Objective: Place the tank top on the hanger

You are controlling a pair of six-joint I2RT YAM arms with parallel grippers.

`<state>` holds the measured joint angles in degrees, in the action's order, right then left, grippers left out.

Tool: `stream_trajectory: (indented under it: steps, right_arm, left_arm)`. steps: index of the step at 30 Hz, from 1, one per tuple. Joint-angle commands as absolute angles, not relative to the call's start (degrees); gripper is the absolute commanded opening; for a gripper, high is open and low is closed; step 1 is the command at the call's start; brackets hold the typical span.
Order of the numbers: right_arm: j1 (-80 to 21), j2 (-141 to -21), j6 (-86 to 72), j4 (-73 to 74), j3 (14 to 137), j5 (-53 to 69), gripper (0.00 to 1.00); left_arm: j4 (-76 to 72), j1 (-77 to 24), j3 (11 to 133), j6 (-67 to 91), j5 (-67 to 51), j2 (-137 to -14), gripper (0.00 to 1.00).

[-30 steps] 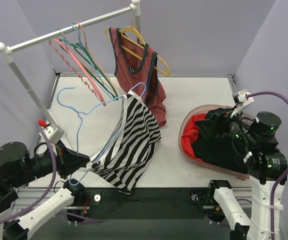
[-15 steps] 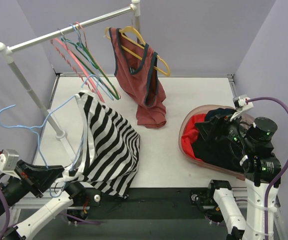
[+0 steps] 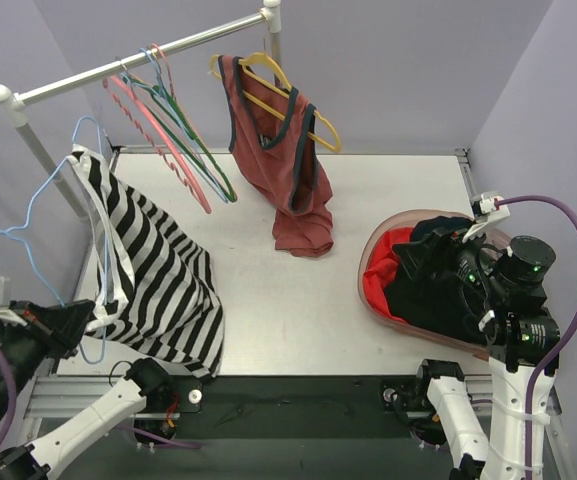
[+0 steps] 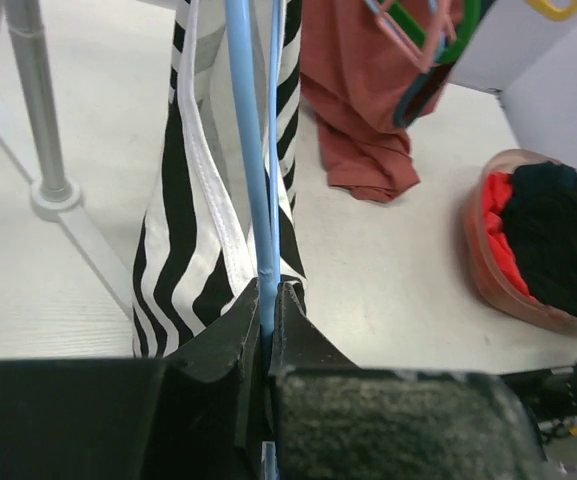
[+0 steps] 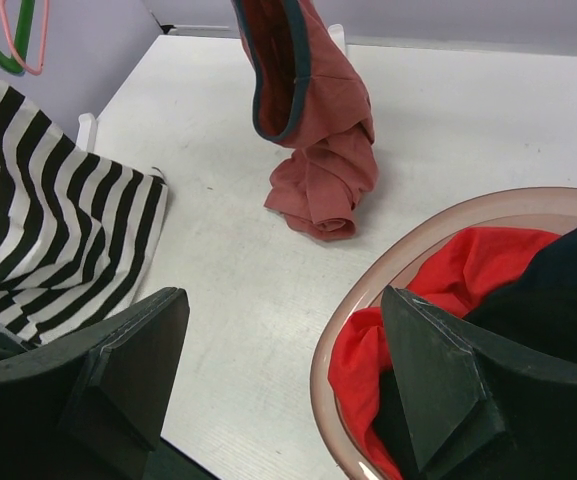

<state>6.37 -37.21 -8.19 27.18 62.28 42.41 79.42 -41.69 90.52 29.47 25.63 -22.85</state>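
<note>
The striped tank top (image 3: 153, 285) hangs on the light-blue hanger (image 3: 43, 185) at the far left, its hem trailing on the table. My left gripper (image 3: 76, 325) is shut on the hanger's shoulder wire. In the left wrist view the blue wire (image 4: 251, 150) runs up from between the closed jaws of the left gripper (image 4: 266, 300), with the striped top (image 4: 183, 230) draped over it. My right gripper (image 5: 288, 370) is open and empty, hovering over the basket's edge; in the top view the right gripper (image 3: 430, 262) sits above the basket. The striped top also shows in the right wrist view (image 5: 48, 220).
A clothes rack rail (image 3: 138, 58) crosses the back with pink and green hangers (image 3: 173, 135) and a rust-red tank top (image 3: 288, 160) on a yellow hanger. Its post and foot (image 4: 53, 190) stand at the left. A pink basket (image 3: 371, 300) holds red and black garments at the right.
My left arm has swung the hanger and striped top from the table's middle to the far left beside the rack post. The right arm has barely moved.
</note>
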Motion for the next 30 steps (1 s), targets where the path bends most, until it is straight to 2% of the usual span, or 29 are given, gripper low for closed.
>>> stream_trajectory:
  steps: [1,4,8,13,19,23,27,30]
  right_arm:
    - [6.9,-37.2,-9.0,24.3,62.6,42.8,0.8]
    - [7.1,-37.4,-9.0,24.3,62.7,42.6,0.79]
    - [7.4,-37.3,-8.8,24.4,62.7,42.5,0.8]
    - [7.6,-37.7,-8.6,24.5,62.5,42.2,0.8]
    - [7.9,-38.0,-8.5,24.8,63.3,42.3,0.79]
    - [8.0,-37.8,-8.5,25.1,63.5,42.4,0.79]
    - [8.0,-37.7,-8.6,25.3,63.3,42.5,0.79]
    - [8.0,-37.4,-8.8,25.4,63.4,42.5,0.8]
  left_arm:
    - [79.4,-41.9,90.4,30.7,34.4,-29.9,0.0]
    - [78.7,-41.9,89.6,30.8,36.8,-33.3,0.0]
    - [81.9,-41.8,91.1,35.5,48.0,-37.6,0.0]
    - [79.3,-41.9,90.3,35.9,53.4,-40.9,0.0]
    - [80.6,-41.7,94.7,40.1,57.7,-54.6,0.0]
    - [75.1,-40.1,96.7,38.2,57.0,-58.4,0.0]
    - [68.4,-27.8,97.9,33.0,49.2,-61.0,0.0]
    - [65.0,-22.8,99.0,30.5,44.7,-62.6,0.0]
